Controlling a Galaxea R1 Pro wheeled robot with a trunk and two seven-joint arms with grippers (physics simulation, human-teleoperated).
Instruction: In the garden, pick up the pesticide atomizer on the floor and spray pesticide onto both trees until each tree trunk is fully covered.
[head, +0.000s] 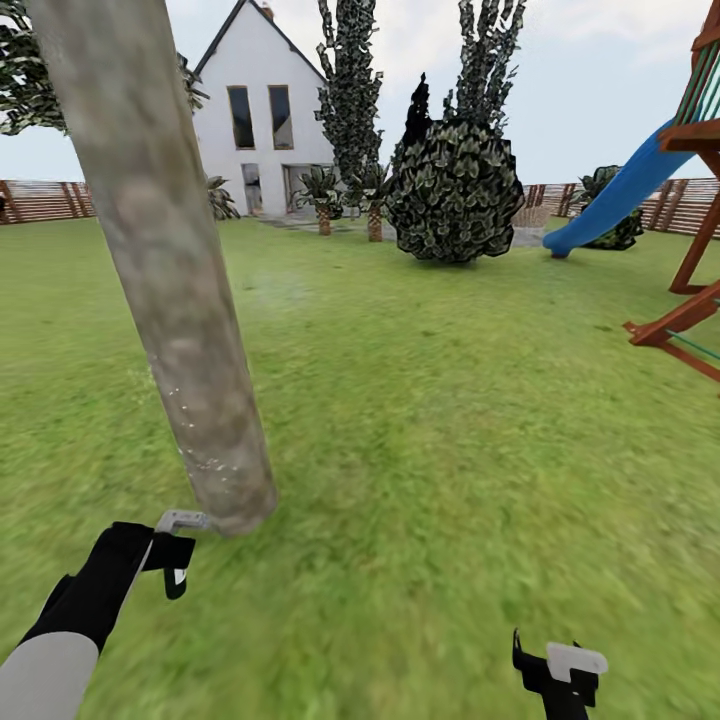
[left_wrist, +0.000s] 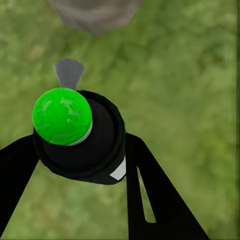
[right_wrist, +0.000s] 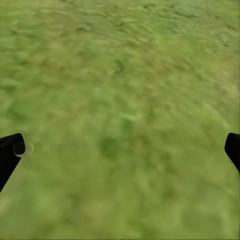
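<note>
The pesticide atomizer (left_wrist: 75, 135), a black bottle with a bright green spot and a grey nozzle, sits between the black fingers of my left gripper (left_wrist: 80, 157), which is shut on it. In the head view the left gripper (head: 172, 562) hangs low over the grass, and the atomizer's nozzle (head: 182, 521) points at the base of a thick, leaning, pale mottled tree trunk (head: 170, 270). Small white specks dot the lower trunk. My right gripper (head: 560, 668) is open over bare grass (right_wrist: 120, 100), far right of the trunk.
Lawn stretches ahead to a round dark bush (head: 455, 190), tall dark-leaved plants and a white house (head: 262, 110). A blue slide (head: 615, 195) with a red-brown wooden frame (head: 690, 320) stands at the right. A slatted fence (head: 40, 200) runs along the back.
</note>
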